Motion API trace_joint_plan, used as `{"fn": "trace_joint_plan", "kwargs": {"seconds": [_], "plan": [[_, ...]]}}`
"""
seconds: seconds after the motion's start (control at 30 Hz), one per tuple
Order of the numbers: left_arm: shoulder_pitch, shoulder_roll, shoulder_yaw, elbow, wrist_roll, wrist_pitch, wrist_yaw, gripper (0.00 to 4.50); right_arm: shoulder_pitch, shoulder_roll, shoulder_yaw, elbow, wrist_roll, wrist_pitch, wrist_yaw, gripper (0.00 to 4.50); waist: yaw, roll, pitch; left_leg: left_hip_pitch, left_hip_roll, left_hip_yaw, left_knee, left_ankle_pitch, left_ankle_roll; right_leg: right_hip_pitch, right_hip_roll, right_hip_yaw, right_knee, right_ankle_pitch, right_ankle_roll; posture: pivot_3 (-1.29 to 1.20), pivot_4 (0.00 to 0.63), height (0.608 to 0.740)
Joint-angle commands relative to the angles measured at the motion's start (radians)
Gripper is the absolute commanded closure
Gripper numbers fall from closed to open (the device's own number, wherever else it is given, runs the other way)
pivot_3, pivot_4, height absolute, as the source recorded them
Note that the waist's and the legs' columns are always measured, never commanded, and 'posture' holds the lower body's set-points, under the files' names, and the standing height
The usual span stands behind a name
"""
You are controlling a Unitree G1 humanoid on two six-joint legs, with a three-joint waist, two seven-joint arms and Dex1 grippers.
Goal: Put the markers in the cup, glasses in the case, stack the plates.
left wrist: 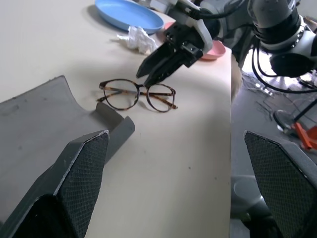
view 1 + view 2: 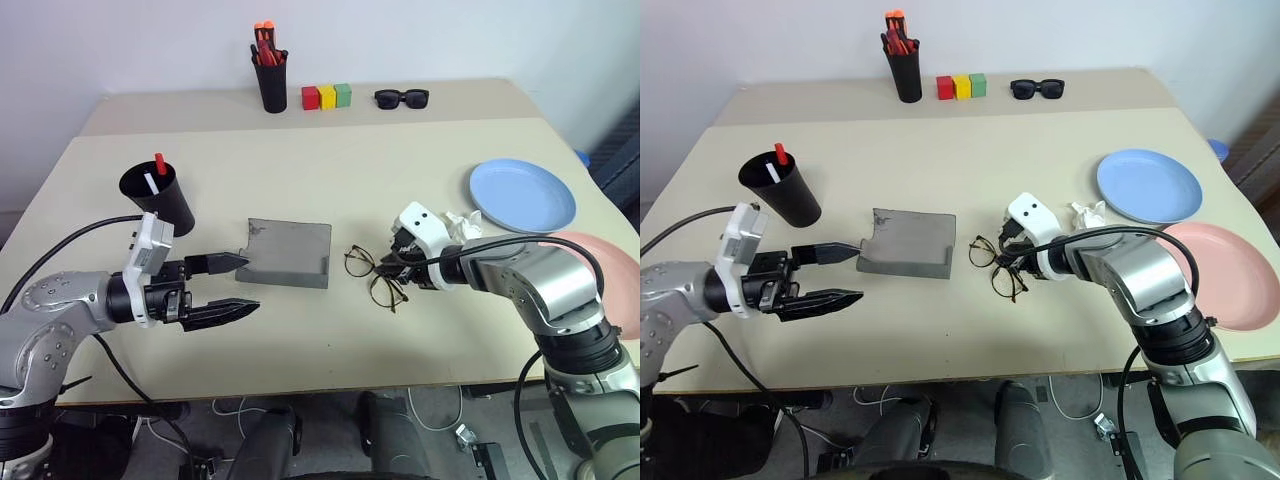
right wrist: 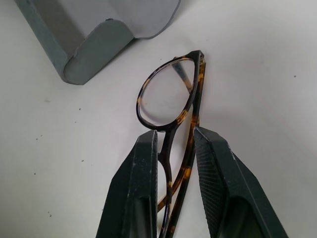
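pale beige surface (image 2: 330, 330) runs across the scene against a white wall, with a narrower black cup of red-orange pens (image 2: 268, 72), three coloured blocks (image 2: 327, 96) and black sunglasses (image 2: 401, 98) lined up at its far edge.

the markers (image 2: 156, 172) already stand in the wide black cup (image 2: 158, 197) at the left, so the step in hand looks like the glasses one. the glasses (image 2: 374, 275) lie near the middle of the surface, just to the right of the grey case (image 2: 290, 252), which lies open and flat. the right pincer (image 3: 174, 148) has its two fingers drawn in close around the bridge and frame of the glasses, with only a narrow gap each side; whether they already pinch the frame firmly i cannot tell. the left pincer (image 2: 232, 286) hovers wide open and empty just to the left of the case, one finger near the case's left edge.

next move, as i judge it, calls for finishing the squeeze, lifting the glasses without twisting the thin frame, and carrying them left over the open case, perhaps with the left pincer steadying it.

the light blue plate (image 2: 523, 195) and the salmon pink plate (image 2: 1215, 275) lie side by side at the right, not yet stacked, with a crumpled white scrap (image 2: 461, 224) just beside the blue one.
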Motion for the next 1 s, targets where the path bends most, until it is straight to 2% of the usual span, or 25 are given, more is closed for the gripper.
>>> {"fn": "trace_joint_plan", "kwargs": {"seconds": [0.03, 0.2, 0.33, 0.53, 0.67, 0.8, 1.0], "plan": [[-0.023, 0.006, 0.009, -0.04, -0.031, -0.009, 0.034, 0.0, -0.008, 0.006, 0.008, 0.012, 0.004, 0.001, -0.014, 3.36, 0.0, 0.0, 0.0, 0.0, 0.0, 0.0, 0.0, 0.0, 0.0, 0.0, 0.0, 0.0, 0.0, 0.0, 0.0, 0.0, 0.15, 0.74], [-0.052, 0.01, -0.004, -0.045, -0.047, -0.001, 0.065, 0.0, -0.003, 0.012, 0.023, 0.033, 0.006, -0.006, -0.025, 3.36, 0.0, 0.0, 0.0, 0.0, 0.0, 0.0, 0.0, 0.0, 0.0, 0.0, 0.0, 0.0, 0.0, 0.0, 0.0, 0.0, 0.15, 0.74], [-0.047, 0.01, -0.01, -0.048, -0.051, -0.009, 0.078, 0.0, -0.009, 0.019, 0.027, 0.048, 0.005, -0.011, -0.03, 4.46, 0.0, 0.0, 0.0, 0.0, 0.0, 0.0, 0.0, 0.0, 0.0, 0.0, 0.0, 0.0, 0.0, 0.0, 0.0, 0.0, 0.15, 0.74], [-0.044, 0.012, -0.01, -0.046, -0.054, -0.014, 0.088, 0.0, -0.049, -0.002, 0.031, 0.048, -0.003, -0.028, -0.024, 4.46, 0.0, 0.0, 0.0, 0.0, 0.0, 0.001, 0.0, 0.0, 0.0, 0.0, 0.0, 0.0, 0.0, 0.0, 0.0, 0.0, 0.15, 0.74], [-0.021, 0.015, 0.013, -0.046, -0.061, -0.018, 0.09, 0.0, -0.167, 0.027, -0.005, 0.073, -0.006, -0.049, -0.04, 4.46, -0.005, 0.001, 0.0, 0.0, 0.0, 0.001, 0.0, 0.0, 0.0, 0.0, 0.0, 0.0, 0.0, 0.0, 0.0, 0.0, 0.15, 0.74], [-0.007, 0.013, 0.04, -0.037, -0.073, -0.023, 0.098, 0.0, -0.281, 0.128, -0.013, 0.13, -0.002, -0.092, -0.07, 4.46, -0.007, 0.001, 0.0, 0.0, 0.001, 0.001, -0.001, 0.0, 0.0, -0.001, 0.002, 0.001, 0.0, 0.0, 0.0, 0.0, 0.15, 0.74], [0.015, 0.013, 0.058, -0.024, -0.052, -0.056, 0.1, 0.0, -0.311, 0.358, 0.004, 0.224, -0.021, -0.198, -0.151, 4.46, -0.004, 0.001, 0.0, 0.0, 0.002, 0.001, -0.001, 0.0, 0.0, -0.001, 0.002, 0.001, -0.001, 0.0, -0.001, 0.0, 0.15, 0.74]]}}
